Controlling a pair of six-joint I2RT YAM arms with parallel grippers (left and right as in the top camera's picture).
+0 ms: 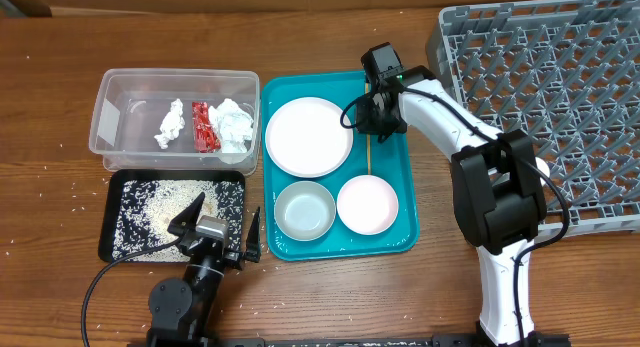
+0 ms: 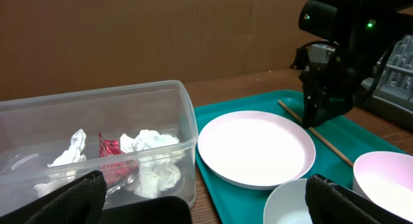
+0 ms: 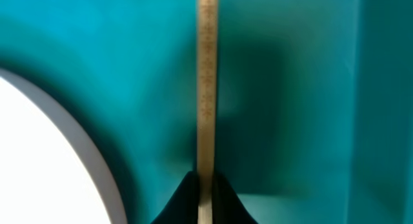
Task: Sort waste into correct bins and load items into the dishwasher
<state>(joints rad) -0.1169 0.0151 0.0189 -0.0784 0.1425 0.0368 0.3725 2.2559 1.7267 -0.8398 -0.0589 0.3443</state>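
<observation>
Brown wood-grain table point(image 1: 60, 37), with a plain brown panel point(image 2: 129, 30) behind it in the left wrist view. The black tray point(image 1: 106, 242) sits at front left, its floor covered in whitish rice-like grains point(image 1: 150, 207). More loose grains are scattered on the bare wood around it and toward the front edge. The clear tub point(image 1: 108, 107) is just behind the black tray and holds white tissue wads point(image 1: 232, 122) with the red wrapper point(image 1: 204, 125) between them. The teal serving tray point(image 1: 392, 152) lies just right of both bins. It carries the white plate point(image 1: 308, 137) at the back, with the grey-green bowl point(image 1: 304, 209) and white-pinkish bowl point(image 1: 367, 204) side by side at the front. A wooden chopstick point(image 1: 369, 159) lies on the teal just right of the plate. Only one stick reads clearly, and I cannot tell if a second lies with it. The grey dish rack point(image 1: 560, 77) fills the far right corner of the table. The right gripper point(image 1: 374, 129) is down at the chopstick's middle. Its fingertips point(image 3: 184, 201) are pressed in from both sides, pinching the stick. I cannot tell whether the stick is lifted off the tray. The left gripper point(image 1: 228, 209) is over the near edge of the black tray, with its fingers point(image 2: 58, 201) spread wide apart.
</observation>
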